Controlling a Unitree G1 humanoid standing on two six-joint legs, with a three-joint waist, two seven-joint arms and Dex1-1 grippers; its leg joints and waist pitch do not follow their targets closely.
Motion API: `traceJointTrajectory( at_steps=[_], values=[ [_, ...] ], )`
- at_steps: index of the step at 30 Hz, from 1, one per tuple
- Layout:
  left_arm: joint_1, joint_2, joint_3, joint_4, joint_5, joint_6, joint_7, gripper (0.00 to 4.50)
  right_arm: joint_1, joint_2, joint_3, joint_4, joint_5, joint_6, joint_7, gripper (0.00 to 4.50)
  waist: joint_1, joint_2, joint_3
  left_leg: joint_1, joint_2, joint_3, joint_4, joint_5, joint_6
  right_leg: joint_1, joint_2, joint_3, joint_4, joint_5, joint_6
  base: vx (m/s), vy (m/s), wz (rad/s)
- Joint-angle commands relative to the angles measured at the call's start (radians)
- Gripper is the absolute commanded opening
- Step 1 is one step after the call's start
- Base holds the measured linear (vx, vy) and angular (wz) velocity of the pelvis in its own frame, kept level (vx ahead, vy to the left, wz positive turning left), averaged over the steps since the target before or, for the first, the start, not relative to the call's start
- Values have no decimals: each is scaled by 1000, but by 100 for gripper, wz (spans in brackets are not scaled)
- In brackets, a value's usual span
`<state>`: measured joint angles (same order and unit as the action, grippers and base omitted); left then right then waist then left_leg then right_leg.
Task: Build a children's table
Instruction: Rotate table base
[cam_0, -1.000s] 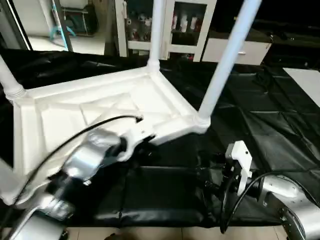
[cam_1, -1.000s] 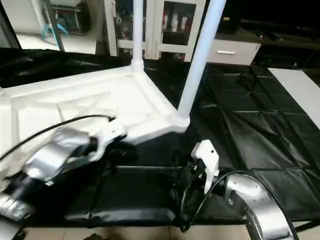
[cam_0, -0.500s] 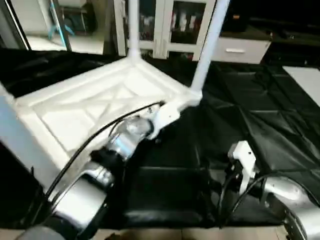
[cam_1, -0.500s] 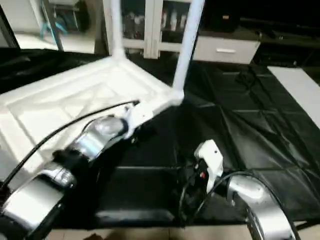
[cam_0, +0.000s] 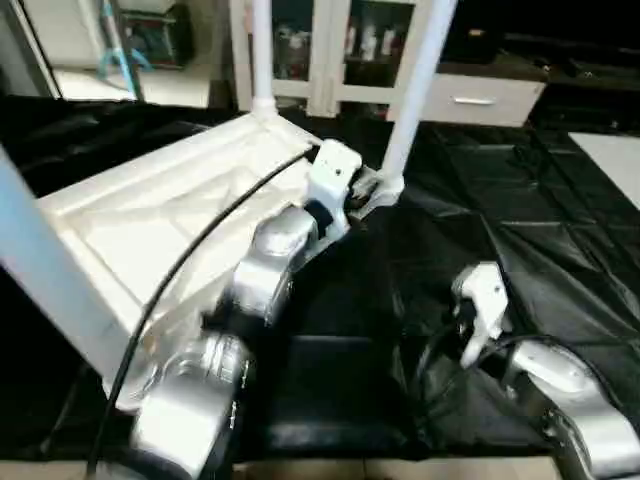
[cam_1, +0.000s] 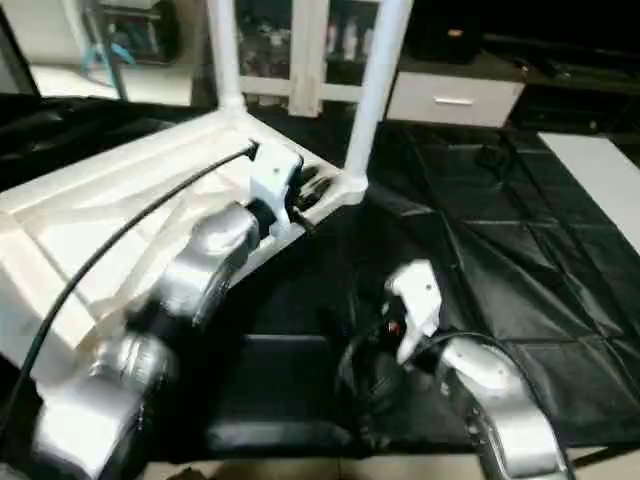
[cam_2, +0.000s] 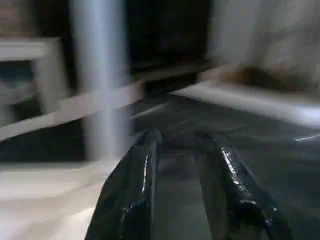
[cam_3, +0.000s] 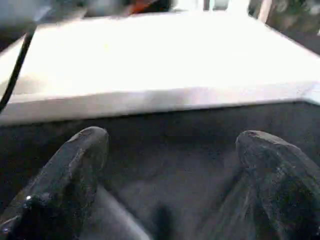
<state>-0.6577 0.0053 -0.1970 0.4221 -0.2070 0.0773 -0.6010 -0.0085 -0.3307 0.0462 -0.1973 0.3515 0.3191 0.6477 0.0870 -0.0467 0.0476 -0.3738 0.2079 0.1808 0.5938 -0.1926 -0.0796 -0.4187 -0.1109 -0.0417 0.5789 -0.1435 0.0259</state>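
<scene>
The children's table (cam_0: 170, 220) lies upside down on the black cloth, its ribbed underside facing up. Two white legs (cam_0: 415, 80) rise at the back, and a third leg (cam_0: 50, 280) looms at the near left. My left arm reaches forward along the top's near edge. The left gripper (cam_0: 362, 190) sits at the corner beside the right-hand leg, its fingers (cam_2: 142, 170) a little apart with only cloth showing between them. My right gripper (cam_3: 170, 150) hovers low over the cloth at the near right, wide open, facing the white edge of the top (cam_3: 165, 95).
Black cloth (cam_0: 530, 200) covers the work table and stretches away on the right. White cabinets (cam_0: 330, 50) and a low drawer unit (cam_0: 470, 100) stand behind the table. A black cable (cam_0: 190, 260) runs along my left forearm.
My left arm has stretched forward, taking its gripper from the top's near edge to the corner by the right-hand leg. The table has turned, its near-left leg now closer. The right arm has barely moved.
</scene>
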Motion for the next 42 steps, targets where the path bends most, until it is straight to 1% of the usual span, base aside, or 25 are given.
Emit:
traceJointTrajectory(
  at_steps=[1, 6, 9, 10, 12, 14, 15, 16, 18, 20, 21, 22, 23, 24, 25, 26, 28, 30, 31, 32, 34, 36, 40, 41, 42],
  values=[
    [62, 54, -42, -129, -45, 54, -58, 143, -4, 6, -20, -26, 8, -8, -23, 447, -4, 9, -63, 8, 18, 3, -80, -246, 51, 49, -13, 16, -49, -204, -221, 0, 0, 0],
    [177, 127, -56, -261, -57, 93, -68, 143, -9, 32, -23, -23, -8, -18, -69, 447, -18, 13, -59, 13, 16, 0, -86, -323, 2, 43, -10, 17, -62, -325, -149, 0, 0, 0],
    [287, 190, 9, -343, 42, 182, 0, 143, -23, 65, -22, 14, -51, 5, -150, 447, -29, 12, -54, 6, 16, -2, -94, -325, -17, 43, -6, 17, -62, -329, -127, 0, 0, 0],
    [294, 204, 15, -347, 71, 191, 22, 143, -35, 70, -23, 39, -76, 10, -184, 447, -33, 14, -56, 14, 13, -1, -89, -334, -25, 35, -3, 17, -64, -344, -116, 0, 0, 0],
    [301, 218, 18, -381, 39, 215, 27, 143, -82, 99, -45, 117, -127, 8, -291, 447, -36, 15, -56, 8, 10, -3, -91, -323, -33, 40, -5, 17, -63, -355, -106, 0, 0, 0],
    [303, 229, 9, -418, -9, 239, 18, 143, -164, 137, -73, 230, -144, 0, -387, 447, -37, 18, -58, 16, 8, -2, -88, -334, -45, 32, -4, 18, -66, -366, -103, 0, 0, 0],
    [304, 229, 8, -420, -11, 240, 17, 143, -173, 141, -75, 243, -145, -1, -396, 447, -41, 13, -59, 16, 7, -2, -88, -329, -45, 27, -5, 18, -59, -344, -120, 0, 0, 0],
    [305, 232, 4, -432, -20, 247, 10, 143, -224, 160, -87, 312, -149, -9, -437, 447, -47, 15, -62, 9, 5, -4, -89, -311, -50, 35, -4, 16, -53, -317, -127, 0, 0, 0],
    [311, 221, 6, -454, 5, 263, 16, 143, -370, 186, -86, 532, -173, -56, -484, 447, -56, 5, -62, 9, 5, 1, -85, -293, -49, 31, -2, 16, -49, -277, -145, 0, 0, 0],
    [313, 216, 7, -459, 22, 274, 28, 143, -422, 193, -83, 613, -173, -84, -476, 447, -54, 8, -65, 11, 6, 6, -78, -261, -39, 36, -5, 18, -47, -240, -147, 0, 0, 0],
    [313, 211, 1, -448, 82, 297, 94, 143, -534, 210, -104, 783, -160, -125, -491, 447, -57, -13, -67, 7, 5, 8, -74, -236, -19, 38, -6, 18, -42, -222, -154, 0, 0, 0],
    [313, 212, -3, -443, 101, 304, 112, 143, -554, 212, -109, 814, -159, -133, -497, 447, -58, -5, -68, 2, 1, 6, -73, -217, -16, 43, -6, 18, -37, -218, -159, 0, 0, 0],
    [312, 212, -5, -440, 111, 308, 122, 143, -566, 213, -111, 830, -159, -136, -500, 447, -53, -7, -72, 6, 4, 9, -69, -195, -10, 42, -9, 19, -35, -191, -160, 0, 0, 0],
    [307, 224, -32, -419, 157, 312, 140, 143, -602, 216, -125, 864, -157, -145, -504, 447, -52, -25, -76, 0, 3, 10, -63, -125, 13, 47, -6, 19, -24, -121, -167, 0, 0, 0],
    [301, 224, -48, -402, 151, 314, 119, 143, -619, 219, -131, 847, -149, -143, -478, 447, -42, -19, -81, 1, 0, 11, -57, -51, 36, 49, -5, 20, -14, -38, -175, 0, 0, 0],
    [301, 224, -48, -402, 151, 314, 119, 143, -619, 219, -131, 847, -149, -143, -478, 447, -39, -17, -81, 3, -1, 13, -53, 1, 57, 45, 1, 20, -8, 29, -189, 0, 0, 0],
    [273, 217, -69, -356, 129, 341, 109, 143, -611, 214, -123, 795, -146, -140, -431, 447, -33, -19, -79, 6, -1, 15, -53, 11, 69, 43, 3, 19, -6, 48, -205, 0, 0, 0],
    [262, 227, -89, -338, 146, 340, 99, 143, -610, 210, -115, 790, -149, -146, -408, 447, -28, -17, -76, 9, 3, 16, -56, -34, 60, 42, 1, 19, -11, -1, -203, 0, 0, 0],
    [226, 226, -120, -272, 189, 326, 96, 143, -568, 185, -86, 721, -130, -137, -312, 447, -26, 4, -74, 13, 3, 14, -59, -69, 42, 39, 3, 20, -15, -29, -199, 0, 0, 0],
    [198, 209, -123, -219, 203, 315, 105, 143, -524, 158, -67, 652, -119, -123, -261, 447, -26, -4, -72, 17, 3, 17, -59, -97, 40, 36, 7, 19, -23, -47, -189, 0, 0, 0],
    [153, 176, -121, -135, 234, 294, 136, 143, -459, 113, -39, 559, -100, -105, -192, 447, -12, 3, -71, 20, 6, 12, -63, -151, 17, 41, 1, 23, -26, -87, -167, 0, 0, 0],
    [113, 162, -131, -61, 255, 275, 146, 143, -400, 78, -33, 478, -97, -80, -172, 447, -8, -3, -71, 15, 5, 10, -65, -171, 2, 45, 0, 22, -33, -115, -157, 0, 0, 0],
    [-5, 141, -147, 156, 298, 215, 203, 143, -273, 32, -75, 321, -85, -26, -176, 447, -10, -1, -72, 7, -2, 6, -67, -224, -5, 46, -2, 21, -49, -215, -128, 0, 0, 0],
    [-24, 140, -150, 192, 304, 205, 210, 143, -258, 30, -81, 302, -83, -18, -179, 447, -10, 6, -72, 4, -3, 4, -68, -227, -6, 48, -4, 20, -48, -230, -125, 0, 0, 0],
    [-37, 138, -151, 217, 308, 199, 214, 143, -248, 30, -84, 290, -82, -12, -181, 447, -15, 2, -72, 0, -4, 3, -68, -235, -4, 47, -4, 19, -54, -256, -117, 0, 0, 0]
  ],
)
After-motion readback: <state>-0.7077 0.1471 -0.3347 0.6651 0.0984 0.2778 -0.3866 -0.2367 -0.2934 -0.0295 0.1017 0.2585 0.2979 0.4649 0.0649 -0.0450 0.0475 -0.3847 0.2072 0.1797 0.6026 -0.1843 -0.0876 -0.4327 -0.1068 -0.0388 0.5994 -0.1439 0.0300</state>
